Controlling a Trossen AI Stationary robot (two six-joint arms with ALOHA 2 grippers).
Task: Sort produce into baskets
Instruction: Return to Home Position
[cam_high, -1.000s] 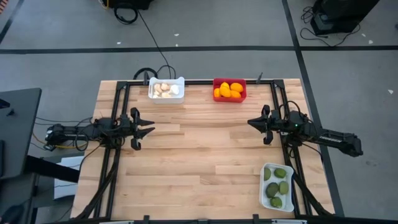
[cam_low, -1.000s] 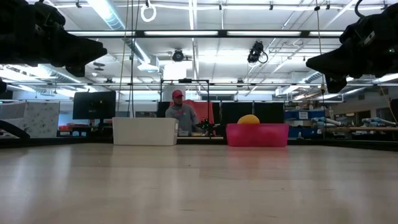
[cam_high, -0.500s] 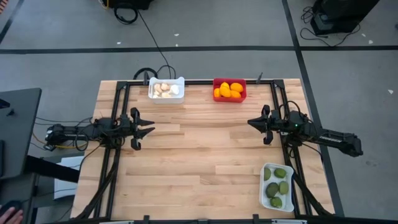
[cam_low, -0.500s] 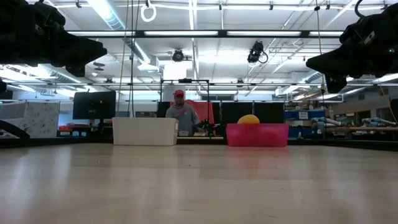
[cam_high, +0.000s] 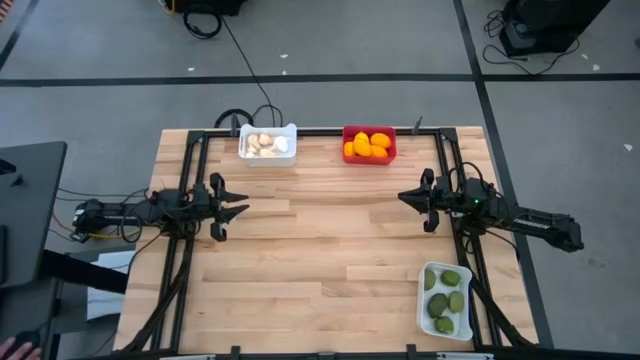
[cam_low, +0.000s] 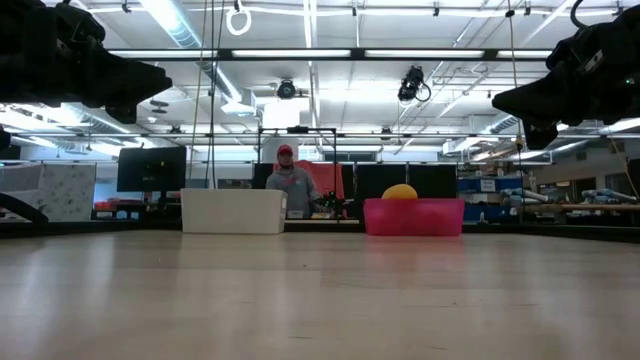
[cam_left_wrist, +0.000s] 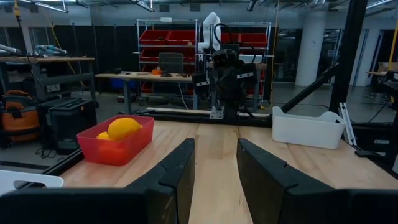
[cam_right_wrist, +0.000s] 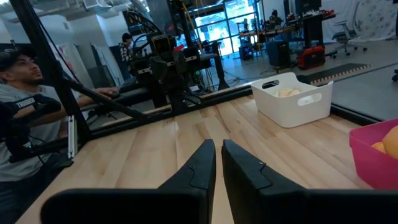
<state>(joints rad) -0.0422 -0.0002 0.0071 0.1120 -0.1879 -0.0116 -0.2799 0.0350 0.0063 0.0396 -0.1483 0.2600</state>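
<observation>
1. Produce lay fully sorted: whitish garlic bulbs (cam_high: 267, 144) in the far white basket (cam_high: 268, 161), orange and yellow citrus (cam_high: 368, 145) in the red basket (cam_high: 369, 161) just beside it, and dark green fruits (cam_high: 446, 295) in the near white basket (cam_high: 445, 266) by the right arm's base.
2. No loose piece showed anywhere on the bare wooden surface (cam_high: 320, 260).
3. The left pincer (cam_high: 238, 209) hung above the surface's left side, its fingers (cam_left_wrist: 177, 177) held moderately apart and carrying nothing.
4. The right pincer (cam_high: 404, 197) hung facing it from the right side, its fingers (cam_right_wrist: 202, 163) drawn to a narrow slit, also empty.
5. Over the last second neither arm had shifted and no basket's contents had changed.
6. That stillness suggested both arms had already reached their resting pose, so the job looked finished, with no further pick called for.
</observation>
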